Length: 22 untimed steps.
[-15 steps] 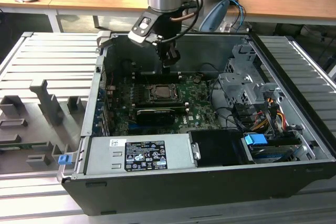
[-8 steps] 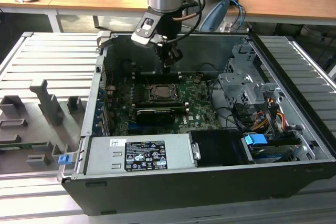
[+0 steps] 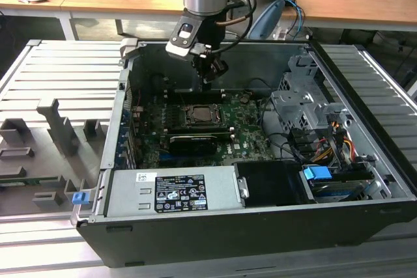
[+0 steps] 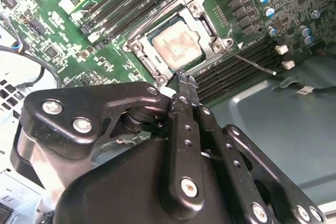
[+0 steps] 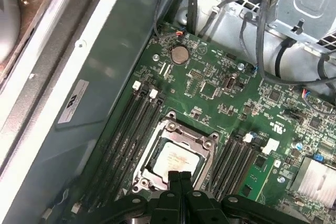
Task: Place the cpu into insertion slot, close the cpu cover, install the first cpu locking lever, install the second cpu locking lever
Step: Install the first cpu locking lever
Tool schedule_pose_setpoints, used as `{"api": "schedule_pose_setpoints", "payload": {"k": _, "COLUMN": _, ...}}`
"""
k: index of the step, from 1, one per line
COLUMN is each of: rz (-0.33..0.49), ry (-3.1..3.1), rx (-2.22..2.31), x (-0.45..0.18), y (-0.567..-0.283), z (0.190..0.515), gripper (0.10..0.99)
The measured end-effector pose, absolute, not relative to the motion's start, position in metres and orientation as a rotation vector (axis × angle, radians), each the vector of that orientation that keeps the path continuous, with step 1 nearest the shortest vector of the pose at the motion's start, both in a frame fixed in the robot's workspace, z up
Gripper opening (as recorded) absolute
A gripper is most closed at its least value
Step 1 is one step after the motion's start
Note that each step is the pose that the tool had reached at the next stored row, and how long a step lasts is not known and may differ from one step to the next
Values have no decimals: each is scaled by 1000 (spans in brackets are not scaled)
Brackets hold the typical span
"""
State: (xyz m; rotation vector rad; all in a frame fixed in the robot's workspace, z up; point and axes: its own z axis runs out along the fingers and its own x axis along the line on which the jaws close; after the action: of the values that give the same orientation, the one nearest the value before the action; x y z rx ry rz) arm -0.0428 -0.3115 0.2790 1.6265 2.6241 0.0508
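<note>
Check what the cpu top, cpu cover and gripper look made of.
cpu: pale silvery top, matte, smudged, likely metal.
cpu cover: grey frame, dull sheen on edges, probably stamped steel.
gripper: black semi-gloss links with bright screw heads; coated metal or plastic, cannot tell which.

You've got open air straight above the CPU socket, since the computer case lies with its side panel off. The far side is tight though. The case's far wall stands just beyond the memory slots, and your gripper hangs over that strip, fingertips pressed together. A thin locking lever juts out over those slots toward the wall, so that's a snag point. On the exterior view's right, the drive cage and loose cables crowd the board. On the near side, a long black card sits just beside the socket, with the power supply beyond it.
</note>
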Motion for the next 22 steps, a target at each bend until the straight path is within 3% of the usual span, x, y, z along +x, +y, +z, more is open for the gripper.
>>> {"api": "schedule_pose_setpoints", "payload": {"k": 22, "rz": 59, "ry": 2784, "rx": 1342, "x": -43, "y": -311, "z": 279, "gripper": 106}}
